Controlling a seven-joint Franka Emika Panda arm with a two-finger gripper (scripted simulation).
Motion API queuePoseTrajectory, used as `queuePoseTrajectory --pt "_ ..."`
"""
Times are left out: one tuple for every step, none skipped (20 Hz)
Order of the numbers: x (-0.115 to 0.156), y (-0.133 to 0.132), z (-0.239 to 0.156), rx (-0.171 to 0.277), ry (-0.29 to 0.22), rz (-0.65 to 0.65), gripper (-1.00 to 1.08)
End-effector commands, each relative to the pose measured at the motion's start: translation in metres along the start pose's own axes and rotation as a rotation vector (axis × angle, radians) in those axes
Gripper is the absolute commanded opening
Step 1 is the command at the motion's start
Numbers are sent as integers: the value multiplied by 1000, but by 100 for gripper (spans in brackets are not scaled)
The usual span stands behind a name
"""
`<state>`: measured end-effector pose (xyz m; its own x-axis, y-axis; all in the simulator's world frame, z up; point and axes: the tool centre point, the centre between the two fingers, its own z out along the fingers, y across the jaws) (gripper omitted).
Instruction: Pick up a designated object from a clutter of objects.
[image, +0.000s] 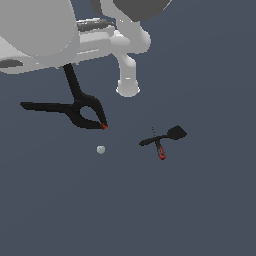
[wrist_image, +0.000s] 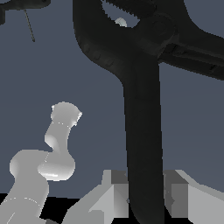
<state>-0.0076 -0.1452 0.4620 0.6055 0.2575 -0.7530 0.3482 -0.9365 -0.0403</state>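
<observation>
One handle of the black clamp sits gripped in the pincer, left of centre in the exterior view; spatula and screwdriver lie right of centre.

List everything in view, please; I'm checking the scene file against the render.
clamp: 1, black with red tip, exterior view's left, one handle between the gripper's fingers
ball: 1, pale grey, below the clamp's tip
spatula: 1, black, exterior view's right
screwdriver: 1, red handle, crossing the spatula
floor: 1, dark grey-blue
arm: 1, white, top
gripper: 1, grey, shut on the clamp's handle
</observation>
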Motion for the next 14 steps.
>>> queuePoseTrajectory --pt "-3 0 -6 -1 2 1 -100" --pt "-4 0 -7 -1 2 1 -100" --pt "-5 0 -9 -1 2 1 -100" --pt "-5 0 -10 -1 2 1 -100" --pt "-5 0 -11 -1 2 1 -100" --pt "-6 0 -12 -1 2 1 -100" --pt "-6 0 -13 -1 2 1 -100" --pt "-6 0 -13 -1 2 1 -100" --pt "-7 0 -14 -1 2 1 -100" --pt "-7 0 -15 -1 2 1 -100" --pt "-7 0 -15 -1 2 1 -100" --pt "-7 0 -15 -1 2 1 -100" --pt "-7 0 -16 -1 2 1 -100" --pt "-7 0 -16 -1 2 1 -100"
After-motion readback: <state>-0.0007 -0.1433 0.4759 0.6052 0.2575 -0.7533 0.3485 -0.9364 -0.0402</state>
